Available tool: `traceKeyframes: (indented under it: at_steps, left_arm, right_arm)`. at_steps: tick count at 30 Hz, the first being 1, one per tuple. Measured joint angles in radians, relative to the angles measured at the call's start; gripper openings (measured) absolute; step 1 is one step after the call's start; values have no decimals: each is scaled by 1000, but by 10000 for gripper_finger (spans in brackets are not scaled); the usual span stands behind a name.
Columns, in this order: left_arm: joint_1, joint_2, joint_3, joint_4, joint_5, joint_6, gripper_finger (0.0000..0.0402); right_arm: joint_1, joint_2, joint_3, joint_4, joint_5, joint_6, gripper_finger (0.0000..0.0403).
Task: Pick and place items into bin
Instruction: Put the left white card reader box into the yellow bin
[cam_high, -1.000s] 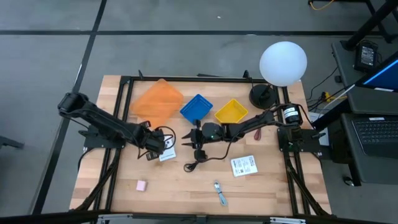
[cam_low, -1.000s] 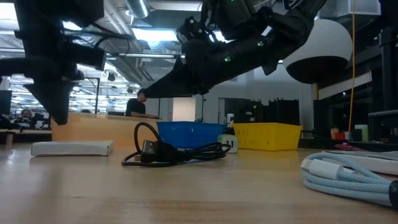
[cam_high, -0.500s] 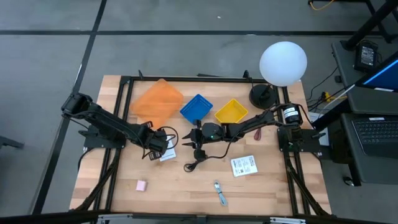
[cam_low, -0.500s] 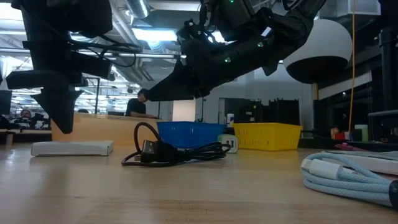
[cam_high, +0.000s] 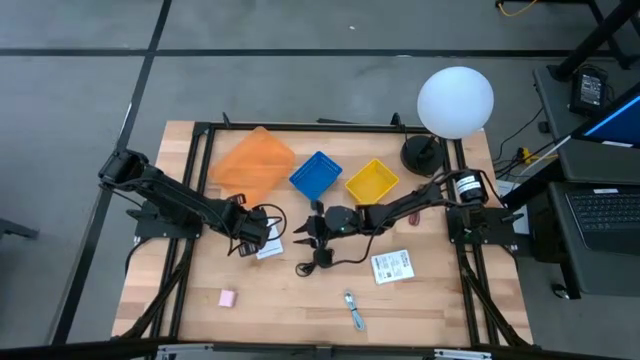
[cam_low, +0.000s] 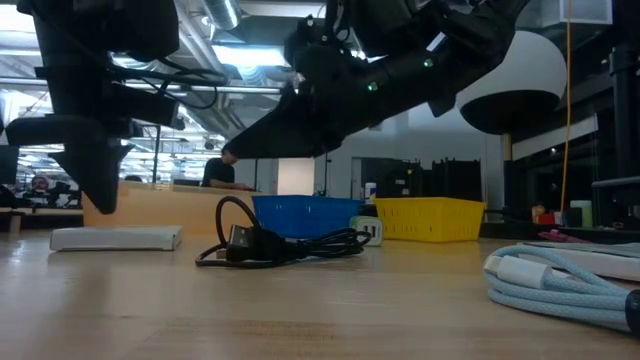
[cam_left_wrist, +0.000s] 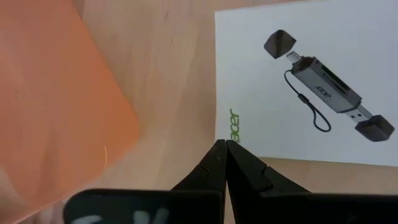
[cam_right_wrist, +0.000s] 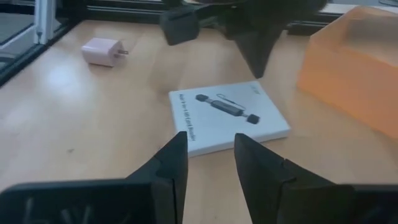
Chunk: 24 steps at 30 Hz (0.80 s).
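Right gripper (cam_high: 308, 232) over black coiled cable (cam_high: 322, 260) (left gripper (cam_high: 268, 232) beside)

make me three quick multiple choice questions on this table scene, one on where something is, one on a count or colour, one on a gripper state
1. Where does the pink block lie on the table?
A. inside the blue bin
B. alone, near the front left corner
C. under the white globe lamp

2. How many bins stand at the back of the table?
A. three
B. one
C. five

3. How are the left gripper's fingers?
A. spread wide
B. shut, tips together
C. clamped on the black cable

Answers: 1 B, the high view shows it alone there. 2 A, orange bin, blue bin and yellow bin. 3 B, the left wrist view shows the tips meeting over the white box.
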Motion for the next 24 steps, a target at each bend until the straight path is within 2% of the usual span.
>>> traceKeyframes:
  at_steps: [10,14,19,24]
  left_arm:
    - [-2,-28,-1,-10,5,76,2]
    - [-2,-119,-12,8,8,105,2]
    - [6,-273,-141,183,93,145,2]
    - [22,-361,-205,184,74,103,2]
  right_arm:
    - [58,0,0,5,42,27,113]
    - [85,0,0,7,69,30,113]
    - [113,0,0,8,119,27,113]
    - [116,0,0,13,126,29,113]
